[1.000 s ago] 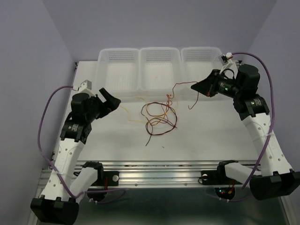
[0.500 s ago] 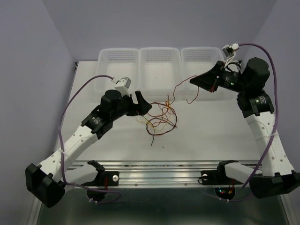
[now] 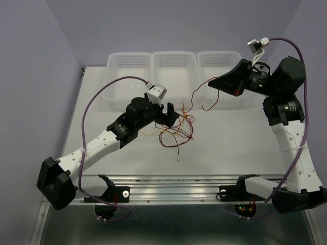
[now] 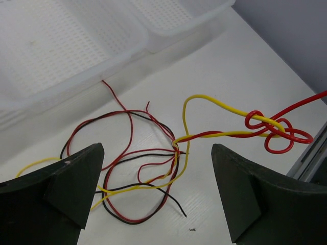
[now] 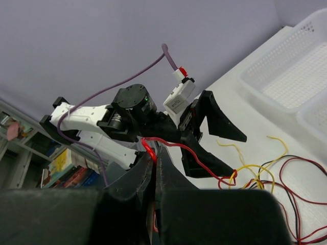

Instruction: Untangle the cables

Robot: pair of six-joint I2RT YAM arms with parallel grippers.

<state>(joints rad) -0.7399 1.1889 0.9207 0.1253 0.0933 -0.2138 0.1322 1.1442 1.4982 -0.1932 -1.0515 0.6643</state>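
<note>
1. The right end effector is closed tight, its jaws pressed together with no gap. It pinches a red cable right at its tips and is raised well off the desk.
2. From that pinch the red cable runs through the air, sloping down and away from the tips toward the opposite arm. In the top view a loose red length hangs in a curl just below the tips.
3. The left end effector is spread wide and holds nothing. It is poised over the heap, one finger on either side. Its fingertips do not meet the desk.
4. Between those fingers and just ahead of them lie the cables. They are thin red, yellow and black strands in loose overlapping loops, crossing at a tight meeting point near the middle of the gap.
5. Ahead of the left end effector's right finger, a yellow cable arcs up out of the heap. Red wire winds around it in a small knot of several tight loops. From there a red strand runs on out of the wrist view.
6. Farthest ahead of both end effectors, three white perforated baskets stand side by side along the back of the desk. One thin red end points toward their near wall.
</note>
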